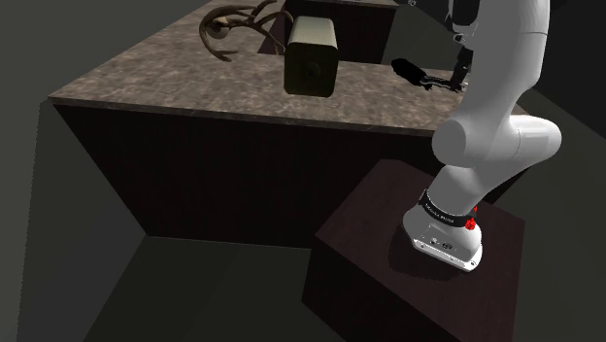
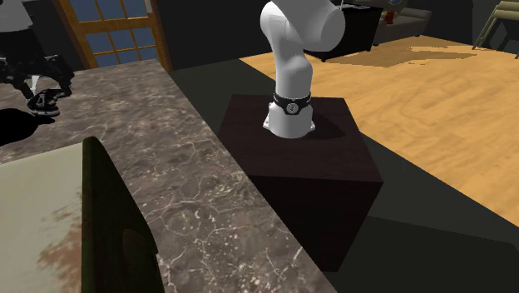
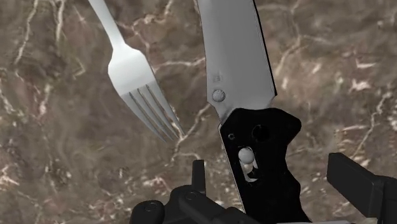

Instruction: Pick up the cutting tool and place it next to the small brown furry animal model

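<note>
Straddling the black handle of the knife (image 3: 249,108), gripper (image 3: 271,164) jaws stand apart, neither touching it. Knife lies flat on the tabletop (image 3: 63,159), long axis running away from the jaws, fork (image 3: 137,76) just beside its blade.

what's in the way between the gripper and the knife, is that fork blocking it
Nothing visible. In the wrist view the open gripper straddles the folding knife at its black handle without touching it. The fork lies beside the blade, apart from it and outside the gripper's span.
</note>
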Controlling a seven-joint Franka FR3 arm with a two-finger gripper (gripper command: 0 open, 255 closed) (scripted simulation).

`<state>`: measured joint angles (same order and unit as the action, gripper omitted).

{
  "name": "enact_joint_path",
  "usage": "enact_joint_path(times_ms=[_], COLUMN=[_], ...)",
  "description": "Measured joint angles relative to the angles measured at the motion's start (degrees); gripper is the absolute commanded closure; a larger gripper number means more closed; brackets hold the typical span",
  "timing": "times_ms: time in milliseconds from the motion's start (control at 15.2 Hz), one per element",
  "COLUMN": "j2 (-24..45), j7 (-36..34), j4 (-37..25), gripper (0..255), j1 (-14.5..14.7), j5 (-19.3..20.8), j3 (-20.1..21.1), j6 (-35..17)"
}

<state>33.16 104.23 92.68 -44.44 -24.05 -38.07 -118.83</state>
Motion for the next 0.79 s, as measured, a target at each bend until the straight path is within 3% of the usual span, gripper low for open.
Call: enact_joint_path(times_ms=[396,792], j2=[-3.1,-3.1], j7=[-1.1,-1.3], j4=[-1.8,-2.6], gripper=[0,0], j1=[0.7,0.7], j5=[2.1,2.3], j3=[-1.5,-1.5], j6=[4.4,5.2])
